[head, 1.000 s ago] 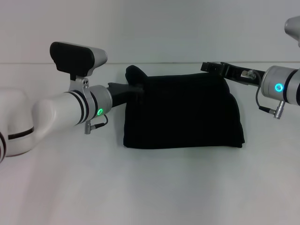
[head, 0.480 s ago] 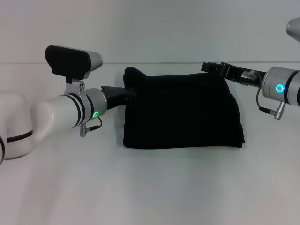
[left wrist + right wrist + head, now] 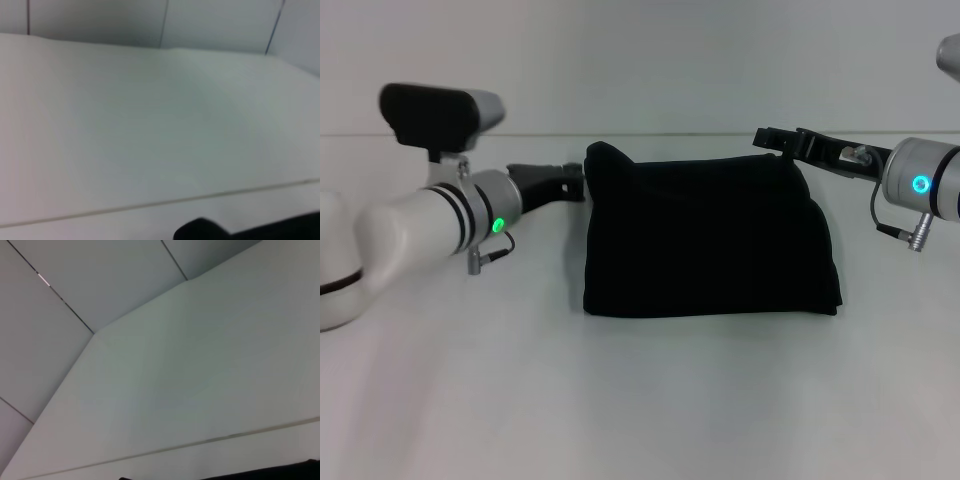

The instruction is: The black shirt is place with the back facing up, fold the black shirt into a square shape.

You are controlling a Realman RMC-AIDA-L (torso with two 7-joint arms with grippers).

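The black shirt lies folded into a compact rectangle in the middle of the white table, with a small hump at its far left corner. My left gripper hovers just left of that corner, apart from the cloth. At the far right corner, my right gripper hangs slightly above and behind the fabric edge. A dark sliver of the shirt shows at the edge of the left wrist view. The right wrist view also catches a thin strip of the shirt.
A pale wall rises behind the table's far edge. Bare tabletop surrounds the folded shirt in front and on both sides.
My left arm has drawn back to the left, off the shirt's far left corner. The right arm has barely shifted, and the shirt keeps its shape.
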